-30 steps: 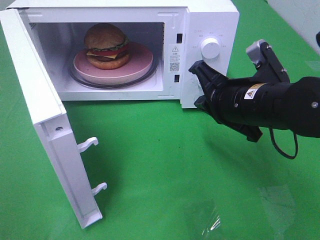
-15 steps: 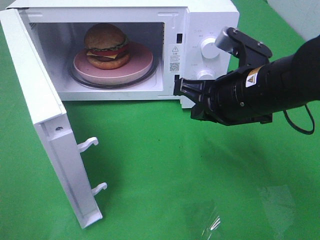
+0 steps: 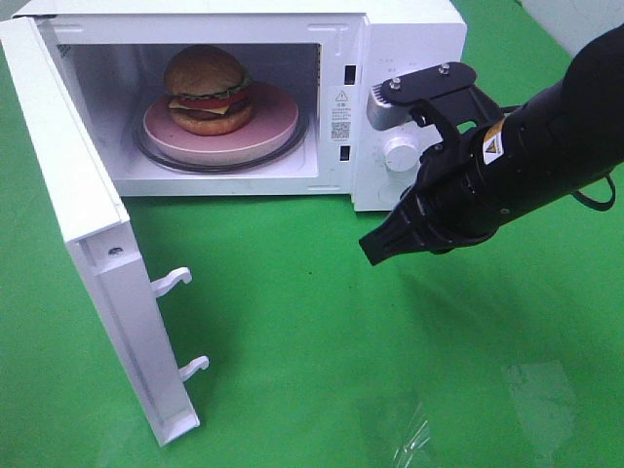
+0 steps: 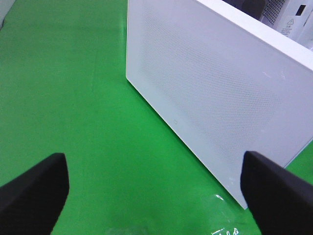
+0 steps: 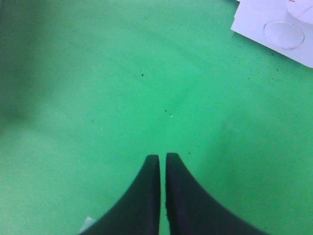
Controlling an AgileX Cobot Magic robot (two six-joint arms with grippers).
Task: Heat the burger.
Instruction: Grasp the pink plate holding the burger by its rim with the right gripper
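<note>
The burger (image 3: 207,88) sits on a round pink plate (image 3: 276,122) inside the white microwave (image 3: 409,29), on its glass turntable. The microwave door (image 3: 68,195) stands wide open to the left. My right gripper (image 3: 373,249) is shut and empty, pointing down and left over the green mat in front of the control panel. In the right wrist view its fingertips (image 5: 162,161) are pressed together above bare mat. My left gripper (image 4: 156,196) is open, its fingers (image 4: 34,191) spread wide, facing the door's white outer face (image 4: 210,93). The left arm is out of the high view.
The lower knob (image 3: 400,151) shows beside my right arm; the upper knob is hidden behind it. Two white latch hooks (image 3: 171,283) stick out of the door's edge. A scrap of clear plastic (image 3: 414,439) lies on the green mat (image 3: 292,341) near the front.
My right arm is still in front of the control panel. Its shut gripper has turned to point down and left at the mat. Burger and door have not moved.
</note>
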